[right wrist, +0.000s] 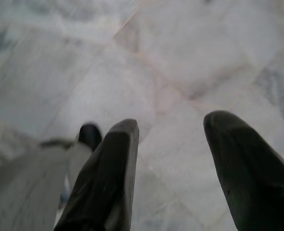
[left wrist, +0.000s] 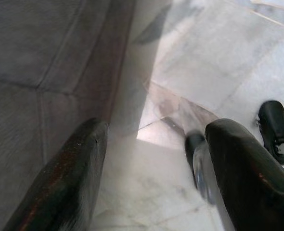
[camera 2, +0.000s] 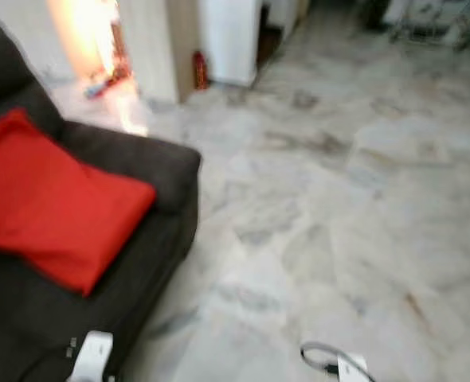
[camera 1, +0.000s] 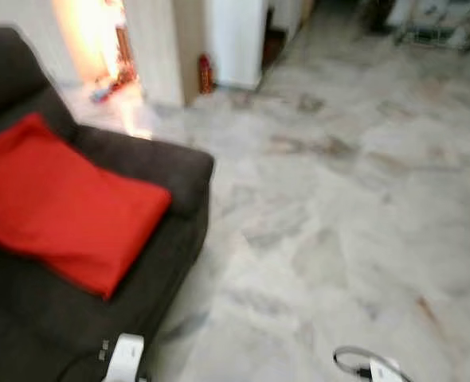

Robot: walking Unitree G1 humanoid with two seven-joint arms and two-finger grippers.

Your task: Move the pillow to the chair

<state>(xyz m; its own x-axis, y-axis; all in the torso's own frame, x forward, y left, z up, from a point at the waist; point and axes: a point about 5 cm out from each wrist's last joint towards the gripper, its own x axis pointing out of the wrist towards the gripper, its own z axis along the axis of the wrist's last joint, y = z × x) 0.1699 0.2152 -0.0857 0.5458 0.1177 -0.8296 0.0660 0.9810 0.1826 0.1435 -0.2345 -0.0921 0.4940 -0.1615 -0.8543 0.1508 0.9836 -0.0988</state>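
The red pillow [camera 1: 64, 203] lies on the dark sofa [camera 1: 179, 171] seat, looking soft and light, best pinched at a corner, while the left gripper [left wrist: 151, 178] and right gripper [right wrist: 173, 168] hang over the floor [camera 1: 338, 199], jaws apart and empty.

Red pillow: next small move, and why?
Probably turn left and step toward the dark sofa. The red pillow lies on its seat, off to the robot's left. The left pincer and right pincer are open, empty and pointing at the marble floor.
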